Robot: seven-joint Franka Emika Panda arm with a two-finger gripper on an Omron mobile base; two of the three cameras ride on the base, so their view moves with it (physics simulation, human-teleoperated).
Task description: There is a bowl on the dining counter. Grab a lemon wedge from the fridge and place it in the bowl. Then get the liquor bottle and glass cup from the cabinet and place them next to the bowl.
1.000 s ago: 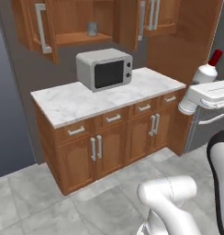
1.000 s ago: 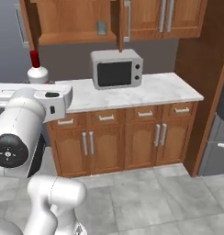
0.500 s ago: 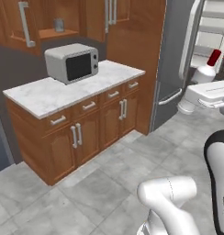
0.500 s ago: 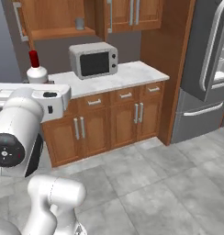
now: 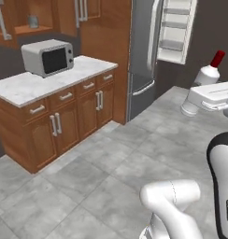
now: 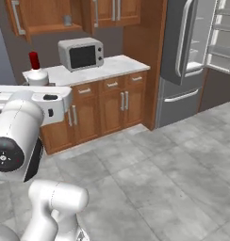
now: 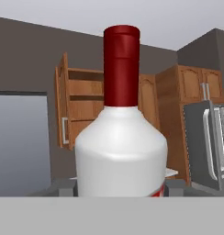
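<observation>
left base view: my end effector (image 5: pixel 196 103) sits at the end of my white hand, and the liquor bottle (image 5: pixel 205 80) stands straight up out of it, red cap on top, long axis vertical. so the bottle is not off to any side of me, it is right in my grasp. the fridge (image 5: pixel 153 51) is beyond and to the left of the bottle with a door swung open, and the marble surface (image 5: pixel 46 84) carrying the microwave (image 5: pixel 47 57) is farther left again.

right base view: the bottle (image 6: pixel 36 71) pokes up just behind my hand, upright, cap clear of the housing. i cannot point at my fingertips here; the hand body hides them. the glass cup (image 6: pixel 67 20) shows as a small grey thing on the open cabinet shelf above the microwave.

hand view: the bottle (image 7: pixel 120 137) stands dead ahead, shoulders and red neck rising straight up between my fingers, so i judge i am closed on its body at a middling width. the open cabinet (image 7: pixel 88 114) lies behind it. neither bowl nor dining counter is visible, so i judge i must carry the bottle upright until they appear.
</observation>
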